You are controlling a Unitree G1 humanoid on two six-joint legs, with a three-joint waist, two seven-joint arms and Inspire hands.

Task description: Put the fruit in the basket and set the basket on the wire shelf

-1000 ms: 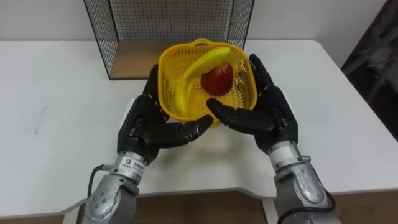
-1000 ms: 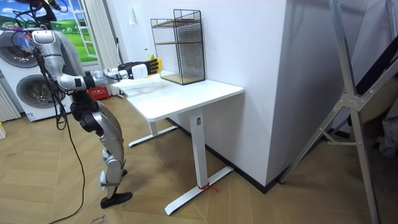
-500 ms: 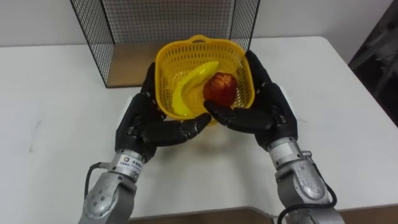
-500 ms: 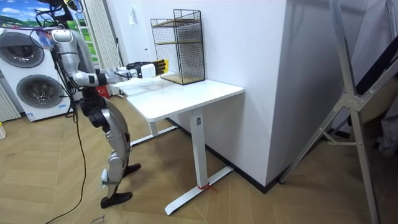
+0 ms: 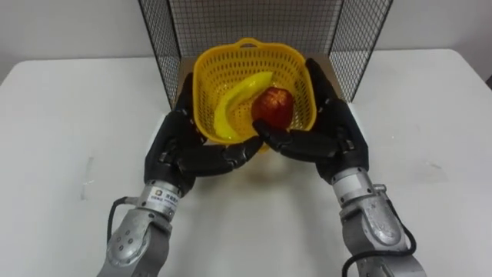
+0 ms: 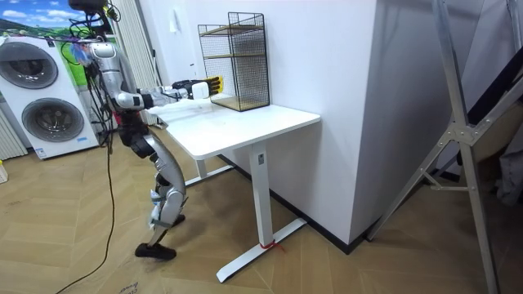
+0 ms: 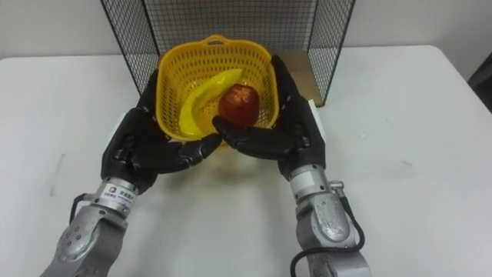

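A yellow mesh basket [image 5: 246, 49] holds a yellow banana [image 5: 233, 105] and a red apple [image 5: 273, 106]. It is clasped between my two black hands just above the white table [image 5: 69, 115]. My left hand [image 5: 178, 146] lies flat along its left side and my right hand [image 5: 332, 132] along its right side, fingers straight and thumbs meeting under the front. The basket's far rim sits at the open front of the black wire shelf [image 5: 254, 17], over the shelf's wooden floor [image 5: 330, 68]. In the room view the basket [image 6: 214, 84] is just short of the shelf [image 6: 237, 57].
The shelf stands at the table's back edge against the white wall, with a second wooden level higher up [image 6: 219, 30]. Bare table lies to both sides of my arms. Washing machines [image 6: 41, 98] stand behind me at the room view's left.
I have stepped up to the table, and the views have shifted. The basket, still between both hands, has moved forward to the shelf's front opening.
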